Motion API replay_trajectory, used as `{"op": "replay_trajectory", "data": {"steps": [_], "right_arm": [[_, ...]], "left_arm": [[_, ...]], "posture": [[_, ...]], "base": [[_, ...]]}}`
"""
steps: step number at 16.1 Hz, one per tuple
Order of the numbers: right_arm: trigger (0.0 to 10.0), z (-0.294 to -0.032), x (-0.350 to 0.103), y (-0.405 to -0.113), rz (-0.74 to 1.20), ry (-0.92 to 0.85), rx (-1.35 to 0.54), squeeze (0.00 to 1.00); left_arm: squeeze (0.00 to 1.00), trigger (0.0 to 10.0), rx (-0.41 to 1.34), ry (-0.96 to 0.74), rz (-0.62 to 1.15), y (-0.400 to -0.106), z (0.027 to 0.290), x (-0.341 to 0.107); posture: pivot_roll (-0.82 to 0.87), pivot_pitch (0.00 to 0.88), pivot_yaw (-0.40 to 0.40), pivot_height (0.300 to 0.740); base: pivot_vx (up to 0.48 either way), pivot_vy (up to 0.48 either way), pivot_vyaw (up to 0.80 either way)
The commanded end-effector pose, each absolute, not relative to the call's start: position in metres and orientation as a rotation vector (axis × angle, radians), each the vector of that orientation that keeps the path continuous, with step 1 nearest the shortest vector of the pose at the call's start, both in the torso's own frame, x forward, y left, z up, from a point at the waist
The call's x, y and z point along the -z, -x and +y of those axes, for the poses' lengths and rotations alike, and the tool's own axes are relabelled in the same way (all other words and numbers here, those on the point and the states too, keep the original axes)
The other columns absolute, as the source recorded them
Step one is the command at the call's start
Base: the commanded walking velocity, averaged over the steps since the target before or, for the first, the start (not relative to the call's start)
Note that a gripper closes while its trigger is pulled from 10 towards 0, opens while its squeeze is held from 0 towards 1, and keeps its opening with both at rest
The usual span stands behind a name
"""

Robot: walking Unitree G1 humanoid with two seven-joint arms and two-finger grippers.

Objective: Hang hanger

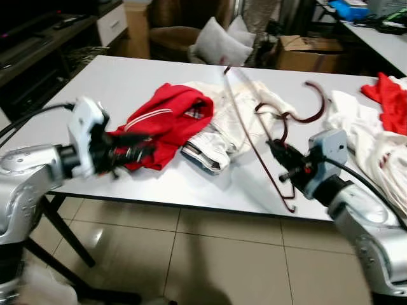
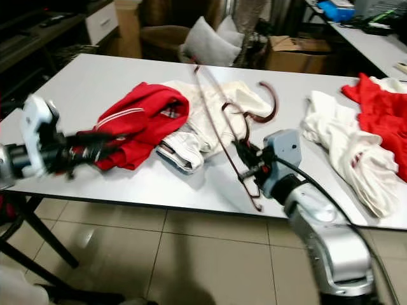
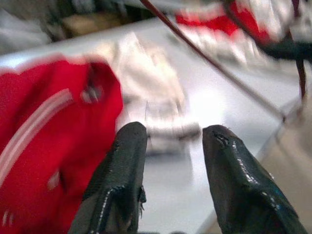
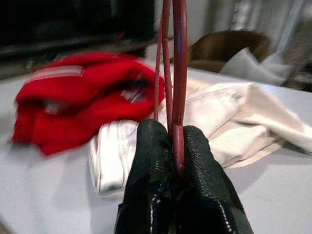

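A dark red wire hanger (image 1: 273, 136) stands tilted above the white table (image 1: 114, 82), its hook (image 1: 315, 101) toward the back right. My right gripper (image 1: 280, 155) is shut on the hanger's neck; the wrist view shows the hanger (image 4: 175, 73) pinched between the black fingers (image 4: 153, 161). My left gripper (image 1: 137, 152) is open at the front left, pointing toward a red jacket (image 1: 165, 124) with white stripes, its fingers (image 3: 122, 170) apart with nothing between them. A crumpled white garment (image 1: 222, 124) lies under the hanger.
More white clothes (image 1: 375, 146) and red clothes (image 1: 388, 95) lie at the table's right end. A brown armchair with a grey pillow (image 1: 216, 44) and a cardboard box (image 1: 308, 51) stand behind the table. Tiled floor (image 1: 191, 254) lies in front.
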State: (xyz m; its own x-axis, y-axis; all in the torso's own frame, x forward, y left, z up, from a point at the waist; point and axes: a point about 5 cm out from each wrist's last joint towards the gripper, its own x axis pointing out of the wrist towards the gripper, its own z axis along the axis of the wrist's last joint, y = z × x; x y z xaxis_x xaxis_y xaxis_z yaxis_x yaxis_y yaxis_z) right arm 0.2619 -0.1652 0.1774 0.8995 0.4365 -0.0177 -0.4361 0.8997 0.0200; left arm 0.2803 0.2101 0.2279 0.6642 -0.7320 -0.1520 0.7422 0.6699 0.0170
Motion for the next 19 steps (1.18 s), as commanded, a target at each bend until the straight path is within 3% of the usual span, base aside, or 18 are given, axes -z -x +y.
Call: {"op": "replay_trajectory", "data": {"steps": [1, 3, 4, 5, 6, 10, 19], "right_arm": [[10.0, -0.173, -0.188, -0.263, -0.042, -0.016, -0.334, 0.00], [10.0, -0.170, -0.187, -0.262, -0.041, -0.054, -0.286, 0.00], [10.0, -0.172, -0.184, -0.261, -0.039, -0.088, -0.207, 0.00], [10.0, -0.174, -0.180, -0.260, -0.026, -0.096, -0.141, 0.00], [10.0, -0.175, -0.177, -0.259, -0.017, -0.107, -0.084, 0.00], [10.0, -0.166, -0.172, -0.254, -0.010, -0.061, -0.066, 0.00], [10.0, -0.162, -0.168, -0.254, 0.005, -0.038, -0.033, 0.00]], "left_arm": [[1.00, 10.0, 0.727, -0.037, 0.011, -0.286, 0.208, -0.244], [1.00, 10.0, 0.578, 0.003, -0.089, -0.294, 0.201, -0.246], [0.62, 10.0, 0.532, 0.032, -0.073, -0.294, 0.193, -0.239], [0.12, 10.0, 0.488, 0.050, -0.057, -0.293, 0.186, -0.230], [0.02, 10.0, 0.442, 0.060, -0.056, -0.292, 0.184, -0.221], [0.00, 10.0, 0.329, 0.056, -0.013, -0.283, 0.178, -0.198], [0.00, 10.0, 0.353, -0.047, 0.023, -0.277, 0.163, -0.187]], "posture": [[-0.12, 0.000, 0.007, 0.740], [-0.12, 0.000, 0.006, 0.740], [-0.12, 0.000, 0.006, 0.740], [-0.12, 0.000, 0.006, 0.740], [-0.12, 0.000, 0.004, 0.740], [-0.12, 0.000, 0.000, 0.740], [-0.12, 0.000, -0.010, 0.740]], "base": [[0.000, 0.000, 0.00], [0.000, 0.000, 0.00], [0.000, 0.000, 0.00], [0.000, 0.000, 0.00], [0.000, 0.000, 0.00], [0.000, 0.000, 0.00], [0.000, -0.457, 0.00]]}}
